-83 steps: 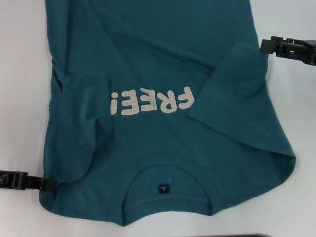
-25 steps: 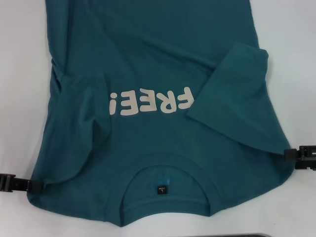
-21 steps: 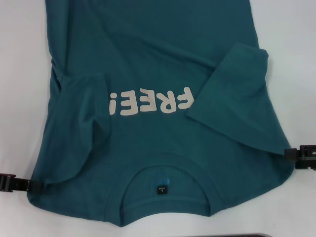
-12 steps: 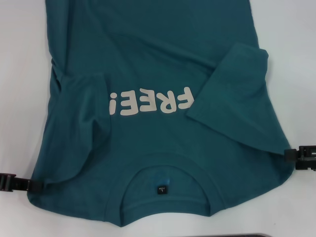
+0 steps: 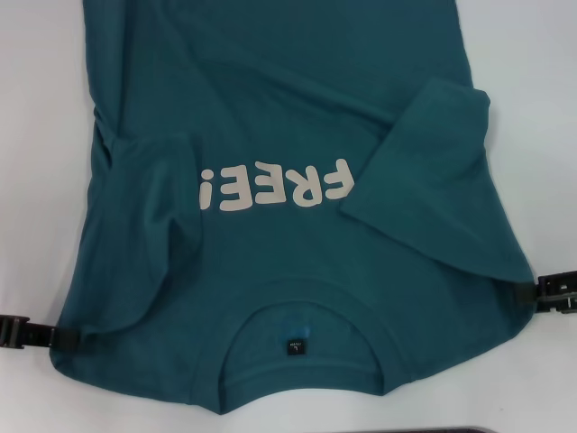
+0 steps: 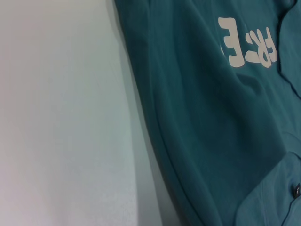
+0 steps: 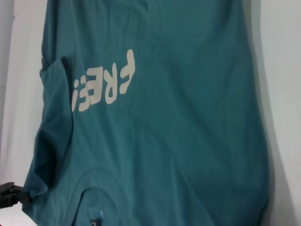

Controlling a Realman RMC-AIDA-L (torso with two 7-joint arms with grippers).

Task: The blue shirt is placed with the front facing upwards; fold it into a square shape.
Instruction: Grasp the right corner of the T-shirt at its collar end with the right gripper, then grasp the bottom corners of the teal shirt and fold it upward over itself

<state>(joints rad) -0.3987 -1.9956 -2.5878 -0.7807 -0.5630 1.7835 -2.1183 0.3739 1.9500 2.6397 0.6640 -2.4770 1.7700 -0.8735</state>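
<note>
Since 3.3 s ago, the right gripper (image 5: 539, 295) has relocated from beside the folded right sleeve, at the far side of the table, to the near right shoulder edge of the blue shirt (image 5: 297, 117); over the last second it has shifted only slightly. The left gripper (image 5: 65, 337) has remained at the near left shoulder corner throughout.

The blue shirt lies flat on the white table (image 5: 36, 135), front upward, collar (image 5: 306, 347) nearest the robot, and the cream "FREE!" lettering (image 5: 275, 188) reads inverted in the head view. Both sleeves are folded inward over the chest.

Each gripper's tip meets the shirt's edge. The left gripper's fingers are closed on fabric; whether the right gripper's are closed on it or released cannot be determined. The right wrist view shows the left gripper at the shirt's corner.
</note>
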